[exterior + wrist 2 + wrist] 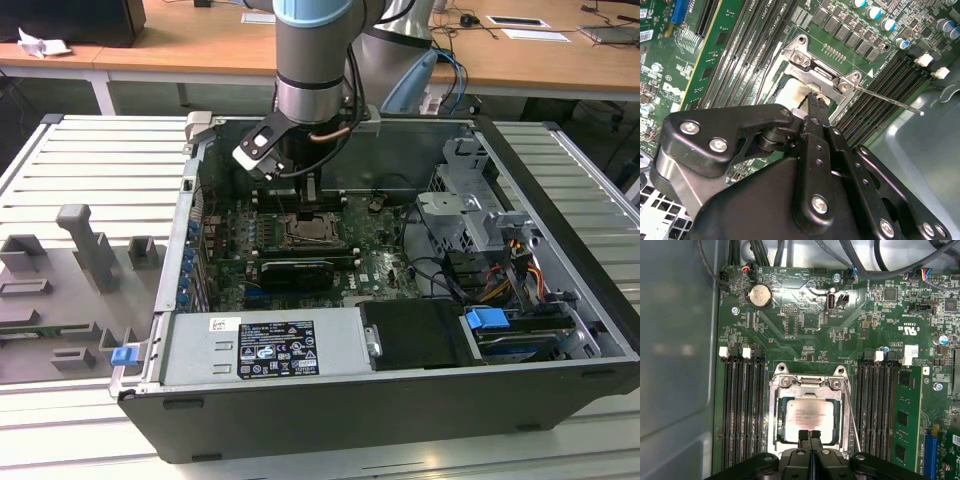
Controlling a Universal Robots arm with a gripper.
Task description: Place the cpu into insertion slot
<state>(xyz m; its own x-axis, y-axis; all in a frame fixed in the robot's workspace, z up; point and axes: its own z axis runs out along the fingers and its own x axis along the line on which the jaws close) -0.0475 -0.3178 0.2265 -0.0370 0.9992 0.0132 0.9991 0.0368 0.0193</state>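
The cpu (809, 415) was seen lying flat inside the insertion slot (776, 410). The claw (809, 433) was clenched, empty, tips together at the chip's edge. The chip was judged light, stiff and fragile, best taken by its edges.

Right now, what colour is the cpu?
The cpu is pale silver-beige; best in the first wrist view.

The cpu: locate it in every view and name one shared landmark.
Exterior view: cpu in the insertion slot, under the gripper.
First wrist view: cpu inside the slot's frame, at the fingers.
Second wrist view: pale face behind the fingers.
Shared landmark: the slot's shiny frame.
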